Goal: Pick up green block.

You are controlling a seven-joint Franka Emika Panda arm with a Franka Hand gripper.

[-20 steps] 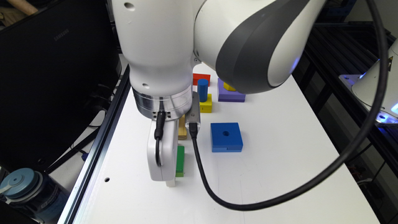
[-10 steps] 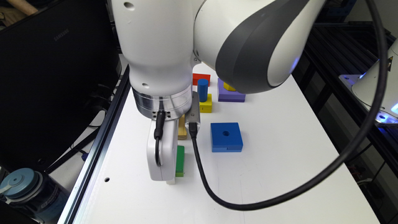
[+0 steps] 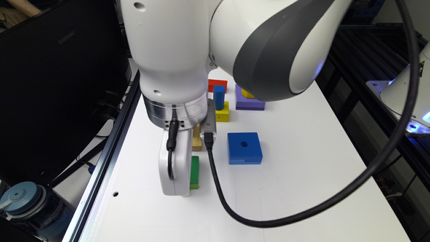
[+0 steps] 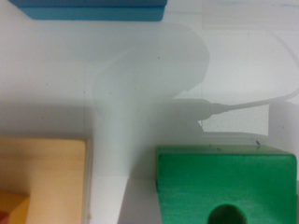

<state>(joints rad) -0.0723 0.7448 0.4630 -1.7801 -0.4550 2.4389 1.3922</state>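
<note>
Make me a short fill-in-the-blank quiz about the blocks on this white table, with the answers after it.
1. The green block has a round ____ in its top.
2. The square block with a hole, lying apart from the green one, is ____ in colour.
3. The blue cylinder stands upright on a ____ block.
4. Beside the green block in the wrist view lies a pale ____ block.

Answers: hole; blue; yellow; wooden

The claw [image 3: 175, 188] hides most of the green block [image 3: 194, 172], whose hole the wrist view crops.
</note>
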